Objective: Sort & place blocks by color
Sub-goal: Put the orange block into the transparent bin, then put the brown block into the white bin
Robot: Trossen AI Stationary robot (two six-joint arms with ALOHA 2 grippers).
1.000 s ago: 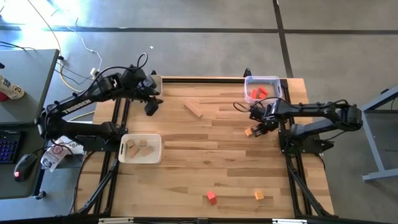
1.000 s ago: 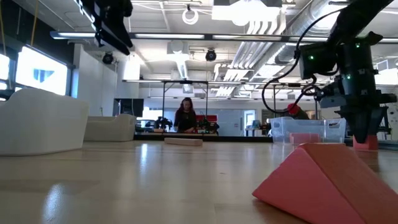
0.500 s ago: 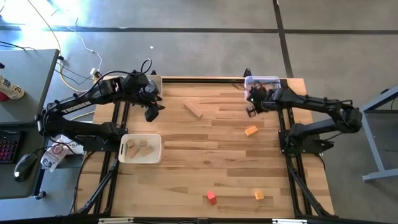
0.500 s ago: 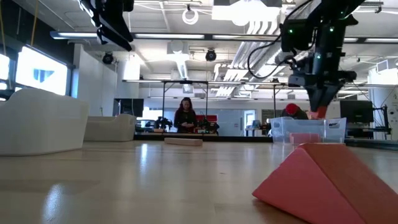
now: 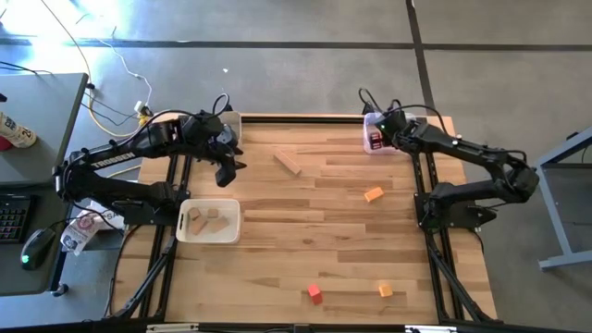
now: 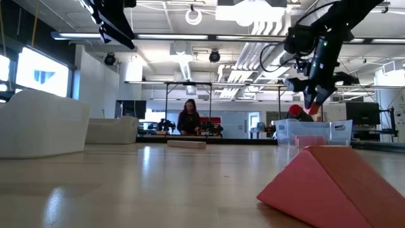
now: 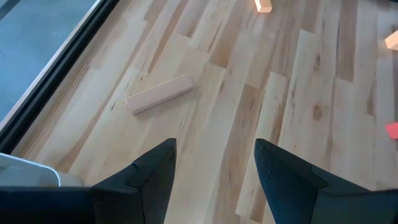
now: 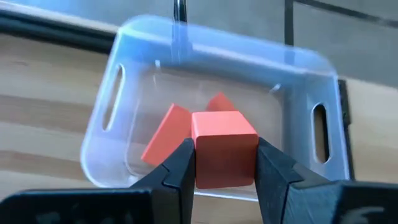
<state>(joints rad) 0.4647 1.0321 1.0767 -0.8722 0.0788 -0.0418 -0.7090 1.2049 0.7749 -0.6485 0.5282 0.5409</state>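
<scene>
My right gripper (image 5: pixel 375 141) (image 6: pixel 313 101) hangs above the clear bin (image 8: pixel 124 93) at the table's far right corner, shut on a red cube (image 8: pixel 224 146). Two red pieces (image 8: pixel 169 134) lie on the bin's floor. My left gripper (image 5: pixel 225 171) (image 7: pixel 214 168) is open and empty, raised over the far left of the table. A light wood plank (image 5: pixel 288 162) (image 7: pixel 160 94) lies flat on the table ahead of it. An orange block (image 5: pixel 373 194), a red cube (image 5: pixel 315 293) and another orange block (image 5: pixel 386 290) rest loose on the table. My right gripper pinches the red cube between its two fingers (image 8: pixel 180 168), one on each of two opposite side faces (image 8: pixel 202 155). The fingers come from above, pointing down. The cube is lifted clear and is held tilted over the clear bin.
A pale bin (image 5: pixel 208 220) near the table's left edge holds light wood pieces. A red wedge (image 6: pixel 335 183) lies right before the low camera. The clear bin (image 6: pixel 313 133) stands at the far right. A person stands in the room behind the table.
My right gripper has risen from the table beside the orange block and moved toward the far edge, carrying the red cube to a spot above the clear bin. The orange block has stayed on the table.
</scene>
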